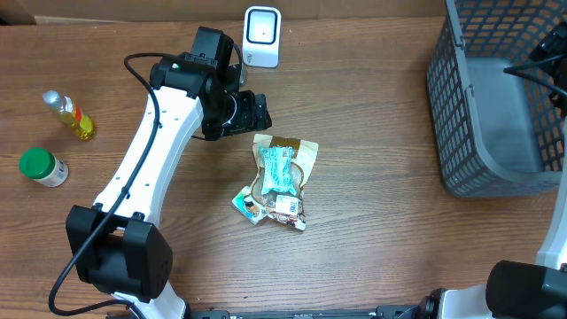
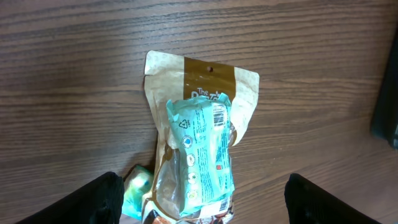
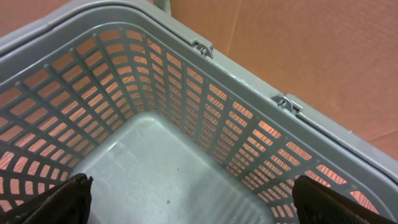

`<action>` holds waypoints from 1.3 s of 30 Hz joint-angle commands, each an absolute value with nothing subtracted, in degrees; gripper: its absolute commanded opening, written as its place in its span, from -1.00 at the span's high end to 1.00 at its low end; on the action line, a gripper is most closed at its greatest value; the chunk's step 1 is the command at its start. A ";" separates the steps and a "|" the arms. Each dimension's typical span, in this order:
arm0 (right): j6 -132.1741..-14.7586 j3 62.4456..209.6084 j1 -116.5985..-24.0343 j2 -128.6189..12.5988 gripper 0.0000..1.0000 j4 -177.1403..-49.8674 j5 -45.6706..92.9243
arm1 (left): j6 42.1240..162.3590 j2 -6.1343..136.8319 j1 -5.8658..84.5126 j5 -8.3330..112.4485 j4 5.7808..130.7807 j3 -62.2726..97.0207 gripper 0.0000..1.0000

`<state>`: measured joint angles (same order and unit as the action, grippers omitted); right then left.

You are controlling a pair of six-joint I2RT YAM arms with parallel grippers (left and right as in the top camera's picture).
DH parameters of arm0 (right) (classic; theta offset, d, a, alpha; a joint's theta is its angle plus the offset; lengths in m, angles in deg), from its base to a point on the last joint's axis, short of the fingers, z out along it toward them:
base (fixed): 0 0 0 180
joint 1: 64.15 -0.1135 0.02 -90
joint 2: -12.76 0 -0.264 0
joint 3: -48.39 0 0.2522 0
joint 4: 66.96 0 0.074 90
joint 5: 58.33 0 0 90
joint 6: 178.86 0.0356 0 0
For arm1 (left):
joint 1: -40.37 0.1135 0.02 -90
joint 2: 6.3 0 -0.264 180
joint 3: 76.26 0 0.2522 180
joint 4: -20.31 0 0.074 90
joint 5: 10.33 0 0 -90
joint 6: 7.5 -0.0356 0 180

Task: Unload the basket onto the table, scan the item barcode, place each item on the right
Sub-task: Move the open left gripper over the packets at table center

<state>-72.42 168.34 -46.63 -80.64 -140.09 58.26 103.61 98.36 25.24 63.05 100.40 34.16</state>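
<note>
Evidently the left gripper (image 2: 205, 200) hovered wide and empty above the teal pack (image 1: 279, 170), which lay barcode-up on a pouch (image 1: 299, 149) mid-table below the scanner (image 1: 262, 35), likely lined up for a grasp, while the right gripper (image 3: 199, 199) hung wide above the basket (image 1: 440, 97).

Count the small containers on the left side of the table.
2. A bottle of yellow liquid lies near the left edge, and a green-lidded jar is just below it in the overhead view. None seems hidden.
</note>
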 commanded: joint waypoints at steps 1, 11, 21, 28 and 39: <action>-72.66 168.63 -46.61 -80.58 -1.00 -139.81 59.07 | 105.68 99.35 25.21 64.04 100.29 33.09 -0.64; -72.66 168.63 -46.61 -80.58 -1.00 -139.81 59.07 | 105.73 99.35 24.95 66.40 100.12 32.72 -0.60; -72.66 168.63 -46.61 -80.58 -1.00 -139.81 59.07 | 105.88 99.35 24.91 66.66 99.81 32.63 -0.61; -72.66 168.63 -46.61 -80.58 -1.00 -139.81 59.07 | 105.88 99.35 24.91 66.81 99.72 32.46 -0.61; -72.66 168.63 -46.61 -80.58 -1.00 -139.81 59.07 | 105.92 99.37 24.78 66.81 99.00 32.46 -0.70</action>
